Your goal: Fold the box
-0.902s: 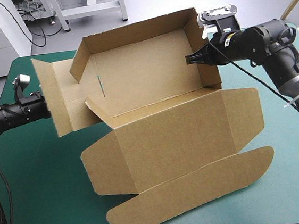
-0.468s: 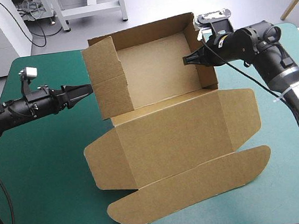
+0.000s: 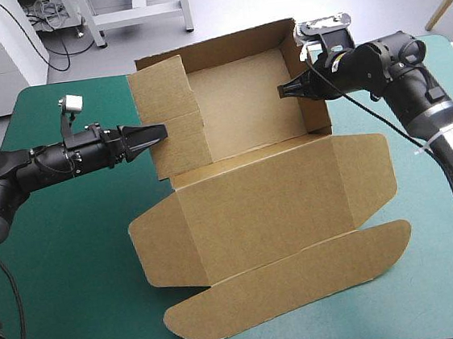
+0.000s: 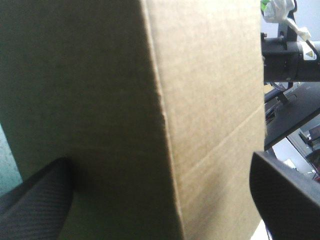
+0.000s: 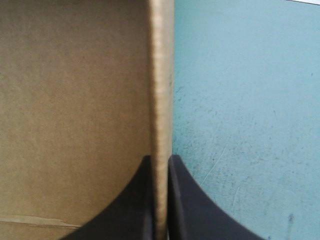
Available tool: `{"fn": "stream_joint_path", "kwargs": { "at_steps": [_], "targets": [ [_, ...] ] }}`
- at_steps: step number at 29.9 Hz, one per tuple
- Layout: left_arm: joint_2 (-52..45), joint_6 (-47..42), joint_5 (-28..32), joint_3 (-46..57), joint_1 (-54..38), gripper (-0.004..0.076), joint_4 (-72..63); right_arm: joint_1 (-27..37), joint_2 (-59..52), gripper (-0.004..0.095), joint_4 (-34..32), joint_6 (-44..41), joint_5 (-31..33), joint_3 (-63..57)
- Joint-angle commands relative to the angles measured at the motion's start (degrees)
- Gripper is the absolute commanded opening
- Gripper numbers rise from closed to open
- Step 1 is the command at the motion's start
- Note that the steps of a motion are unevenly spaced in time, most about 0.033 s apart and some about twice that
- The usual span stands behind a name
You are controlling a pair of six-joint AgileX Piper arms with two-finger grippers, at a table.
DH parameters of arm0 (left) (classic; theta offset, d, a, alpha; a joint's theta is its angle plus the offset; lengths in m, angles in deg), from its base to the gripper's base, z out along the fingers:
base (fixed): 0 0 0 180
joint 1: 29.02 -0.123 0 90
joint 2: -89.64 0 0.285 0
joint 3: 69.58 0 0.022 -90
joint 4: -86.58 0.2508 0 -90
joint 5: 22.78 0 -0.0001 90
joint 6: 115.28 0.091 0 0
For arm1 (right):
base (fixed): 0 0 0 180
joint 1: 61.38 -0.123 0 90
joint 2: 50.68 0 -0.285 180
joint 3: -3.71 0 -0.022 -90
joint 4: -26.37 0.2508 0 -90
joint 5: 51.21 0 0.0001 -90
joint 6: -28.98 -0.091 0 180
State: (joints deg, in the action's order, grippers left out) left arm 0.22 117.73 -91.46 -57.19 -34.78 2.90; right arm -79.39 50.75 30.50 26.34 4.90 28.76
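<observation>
The brown box (image 3: pixel 239 95) stands as an open tray with its walls raised and its lid (image 3: pixel 271 205) lying flat toward the table's front. My left gripper (image 3: pixel 156 133) is at the outside of the left wall (image 3: pixel 168 119). In the left wrist view that wall (image 4: pixel 150 100) fills the space ahead, and the gripper (image 4: pixel 160 200) is open, its black fingers (image 4: pixel 35 200) wide apart. My right gripper (image 3: pixel 287 90) is shut on the top edge of the right wall (image 3: pixel 306 80). In the right wrist view the board's edge (image 5: pixel 160 100) runs up between its fingers (image 5: pixel 161 200).
The lid's rounded front flap (image 3: pixel 287 284) lies near the table's front edge. Side flaps (image 3: pixel 158 249) (image 3: pixel 369 175) stick out flat from the lid. Bare teal-green cover (image 3: pixel 59 268) shows to the left of the box and beside the right wall (image 5: pixel 240 100).
The left wall, earlier splayed outward, now stands upright. My left gripper has moved right, up to that wall. The right gripper keeps its hold on the right wall.
</observation>
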Motion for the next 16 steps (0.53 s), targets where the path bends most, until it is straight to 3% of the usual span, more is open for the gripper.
{"fn": "stream_joint_path", "kwargs": {
  "at_steps": [1,11,16],
  "targets": [
    [-1.9,0.0,-5.9,-1.5,0.6,0.0667,-5.4,0.0,-2.6,-0.0018,1.0,-0.5,-3.6,1.7],
    [-2.1,-1.2,-5.2,-1.9,1.6,0.0666,-1.8,-0.2,-2.6,-0.0017,1.0,-0.9,-2.7,1.7],
    [-3.0,-12.4,5.6,-7.5,7.6,0.0667,14.7,-0.2,-2.6,-0.0017,0.9,-0.9,-2.7,1.7]
  ]
}}
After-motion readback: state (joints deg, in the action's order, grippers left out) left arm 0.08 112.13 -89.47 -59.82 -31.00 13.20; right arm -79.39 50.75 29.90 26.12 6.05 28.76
